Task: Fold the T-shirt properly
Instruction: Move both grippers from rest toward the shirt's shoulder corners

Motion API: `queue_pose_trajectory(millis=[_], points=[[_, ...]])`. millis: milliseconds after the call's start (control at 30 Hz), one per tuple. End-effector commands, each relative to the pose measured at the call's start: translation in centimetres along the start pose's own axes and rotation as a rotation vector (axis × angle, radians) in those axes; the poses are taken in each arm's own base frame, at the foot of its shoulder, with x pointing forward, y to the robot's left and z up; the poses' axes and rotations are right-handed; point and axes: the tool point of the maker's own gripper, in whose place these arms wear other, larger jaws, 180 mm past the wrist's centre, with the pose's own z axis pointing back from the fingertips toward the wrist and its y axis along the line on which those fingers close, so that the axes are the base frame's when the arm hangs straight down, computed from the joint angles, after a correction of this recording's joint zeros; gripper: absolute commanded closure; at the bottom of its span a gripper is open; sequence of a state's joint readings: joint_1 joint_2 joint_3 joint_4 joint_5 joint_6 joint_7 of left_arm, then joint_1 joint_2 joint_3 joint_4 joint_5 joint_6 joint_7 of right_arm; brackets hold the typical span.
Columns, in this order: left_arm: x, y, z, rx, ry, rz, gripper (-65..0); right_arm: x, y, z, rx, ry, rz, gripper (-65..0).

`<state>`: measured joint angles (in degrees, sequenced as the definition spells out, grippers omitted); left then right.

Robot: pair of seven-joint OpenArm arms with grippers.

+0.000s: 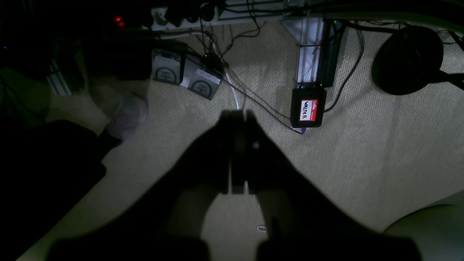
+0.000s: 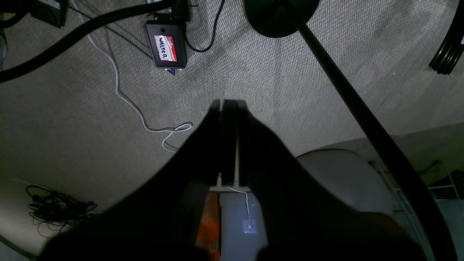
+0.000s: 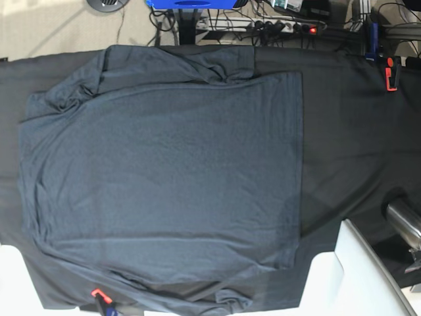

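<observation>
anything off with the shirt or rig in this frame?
Mostly fine. The T-shirt lies spread flat on the black cloth, unfolded. Only oddity: its sleeves are bunched and wrinkled at the far and near edges instead of lying flat. Both end effectors, left and right, are shut and empty, pointing at the floor, away from the shirt.

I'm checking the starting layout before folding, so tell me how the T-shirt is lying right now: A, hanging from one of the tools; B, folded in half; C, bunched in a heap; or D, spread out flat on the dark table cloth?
D: in the base view the T-shirt lies spread open on the table cloth, sleeves rumpled at its edges, no fold made and no tool on it.
</observation>
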<state>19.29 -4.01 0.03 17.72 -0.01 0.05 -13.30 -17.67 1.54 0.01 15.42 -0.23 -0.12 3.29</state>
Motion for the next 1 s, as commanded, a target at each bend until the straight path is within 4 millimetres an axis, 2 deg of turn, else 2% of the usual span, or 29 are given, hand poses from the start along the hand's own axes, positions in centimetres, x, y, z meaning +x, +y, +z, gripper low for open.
queue_pose_trajectory(millis=[0, 300, 400, 600, 700, 800, 867, 967], points=[[-0.8, 0.3, 0.3, 0.008, 0.009, -0.004, 0.0, -1.1, 0.1, 0.1, 0.002, 0.019, -0.002, -0.3], [-1.0, 0.3, 0.4, 0.007, 0.007, -0.004, 0.0, -1.9, 0.3, 0.3, 0.007, 0.019, -0.001, 0.0], [-1.2, 1.3, 1.0, 0.019, -0.012, -0.019, 0.0, -1.5, 0.2, 1.0, 0.002, -0.046, -0.002, 0.0], [0.8, 2.1, 3.7, 0.016, -0.154, -0.072, 0.0, -2.6, -0.4, 4.9, -0.014, -0.119, 0.011, 0.0], [2.0, 1.9, 5.2, 0.011, -0.216, -0.076, 0.0, -2.0, -0.5, 6.9, -0.018, -0.153, 0.013, 0.0], [3.6, 2.4, 7.2, 0.008, -0.291, -0.110, 0.0, -0.6, -0.5, 9.1, -0.020, -0.219, 0.017, 0.0], [5.6, 2.1, 8.9, 0.000, -0.363, -0.118, 0.0, 1.0, -0.9, 10.8, -0.029, -0.279, 0.013, 0.0], [9.4, 1.6, 12.0, -0.016, -0.491, -0.141, 0.0, 3.9, -3.1, 13.8, -0.083, -0.387, -0.019, 0.0]])
